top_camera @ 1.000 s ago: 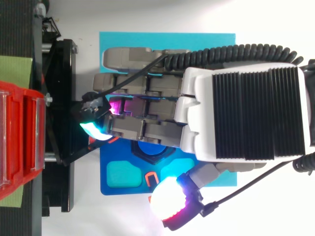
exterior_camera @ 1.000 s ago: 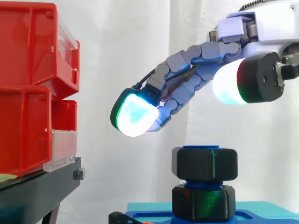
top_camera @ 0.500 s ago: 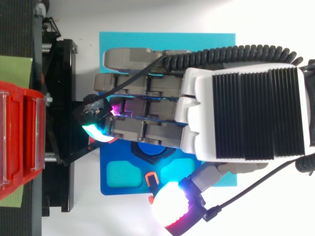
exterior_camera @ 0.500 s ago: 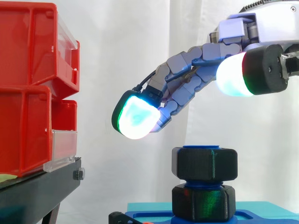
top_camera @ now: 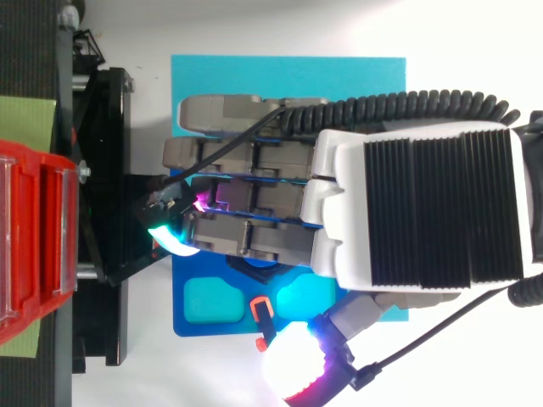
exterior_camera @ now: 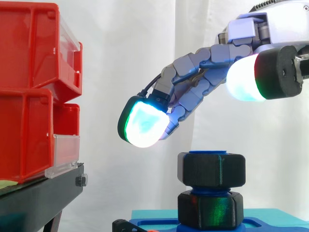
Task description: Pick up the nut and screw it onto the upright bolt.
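Nearest the side camera: the hand's thumb pad (exterior_camera: pixel 246 79), glowing white-cyan with a red-green rim. It sits high on the right, well apart from the fingers.

Hand (top_camera: pixel 407 212) is open. Its fingers are stretched out with a slight droop, nothing is between them and the thumb, and nothing is held.

Next back: black hexagonal plastic nut (exterior_camera: pixel 211 170), on the top end of the upright blue plastic bolt (exterior_camera: pixel 208 152). The blue tip is just proud of the nut's top face. The nut looks level; thread engagement can't be told.

Below it is a second black hexagonal collar (exterior_camera: pixel 211 209) on the same bolt, with a narrow gap between the two.

The bolt stands on a dark blue plastic base plate (top_camera: pixel 204 326). The plate has a teal pocket (top_camera: pixel 208 298) and a small orange clip (top_camera: pixel 260 309) at its near edge. It lies on a flat cyan board (top_camera: pixel 288 76).

Above and beyond the bolt, the fingers reach left from the palm and slope down. The lead fingertip pad (exterior_camera: pixel 142 125) glows white-cyan with a green edge. It hangs above and left of the nut, clear of it, with no contact. From above, the fingers and palm cover most of the bolt.

Left: stacked red plastic bins (exterior_camera: pixel 29 96) with clear front strips (exterior_camera: pixel 63 154), on a black metal stand (exterior_camera: pixel 38 198).

Rear: white curtain (exterior_camera: pixel 125 48).
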Robot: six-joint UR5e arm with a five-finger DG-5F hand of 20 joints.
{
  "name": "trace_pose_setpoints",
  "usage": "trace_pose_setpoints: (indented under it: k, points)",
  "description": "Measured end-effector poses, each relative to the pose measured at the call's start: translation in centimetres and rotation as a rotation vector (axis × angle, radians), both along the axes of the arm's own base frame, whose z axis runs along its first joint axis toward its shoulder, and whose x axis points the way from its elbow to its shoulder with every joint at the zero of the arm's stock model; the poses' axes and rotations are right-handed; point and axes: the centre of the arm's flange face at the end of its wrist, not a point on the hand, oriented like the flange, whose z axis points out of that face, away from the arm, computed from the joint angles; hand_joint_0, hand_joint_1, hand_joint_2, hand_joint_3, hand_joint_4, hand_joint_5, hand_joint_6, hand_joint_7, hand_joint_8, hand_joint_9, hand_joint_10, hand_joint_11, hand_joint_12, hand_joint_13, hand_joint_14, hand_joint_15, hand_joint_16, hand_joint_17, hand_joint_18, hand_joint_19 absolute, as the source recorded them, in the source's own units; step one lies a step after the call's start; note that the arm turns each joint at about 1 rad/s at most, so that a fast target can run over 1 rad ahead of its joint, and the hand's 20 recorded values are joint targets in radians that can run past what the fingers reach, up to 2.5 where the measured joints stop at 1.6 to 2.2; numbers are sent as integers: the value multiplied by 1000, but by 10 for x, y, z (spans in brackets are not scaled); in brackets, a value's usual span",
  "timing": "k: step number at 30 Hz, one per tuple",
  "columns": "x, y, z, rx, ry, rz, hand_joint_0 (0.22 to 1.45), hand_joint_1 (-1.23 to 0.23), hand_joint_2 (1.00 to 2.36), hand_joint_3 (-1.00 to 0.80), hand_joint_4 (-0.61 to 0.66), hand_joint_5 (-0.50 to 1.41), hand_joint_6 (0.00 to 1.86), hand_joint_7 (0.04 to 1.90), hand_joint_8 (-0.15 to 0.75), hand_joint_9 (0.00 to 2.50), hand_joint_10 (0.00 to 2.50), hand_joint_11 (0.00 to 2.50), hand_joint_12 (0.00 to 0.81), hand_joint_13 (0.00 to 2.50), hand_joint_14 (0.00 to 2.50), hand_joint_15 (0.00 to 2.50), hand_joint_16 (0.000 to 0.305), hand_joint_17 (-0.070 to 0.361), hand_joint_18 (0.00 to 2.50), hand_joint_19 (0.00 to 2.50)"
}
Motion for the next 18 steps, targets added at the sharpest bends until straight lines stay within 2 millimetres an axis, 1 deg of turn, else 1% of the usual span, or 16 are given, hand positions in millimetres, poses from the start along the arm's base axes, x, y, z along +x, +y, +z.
trace_pose_setpoints:
  k: [11,18]
  points:
    - [-2,0,-5,-2,16,2,458,-184,1000,-500,222,-120,503,865,260,361,0,0,307,421,0,0,34,75,0,0]
    - [-3,0,-7,-3,22,2,460,-186,1000,-500,227,-113,503,907,259,373,0,0,305,436,0,0,33,74,2,0]
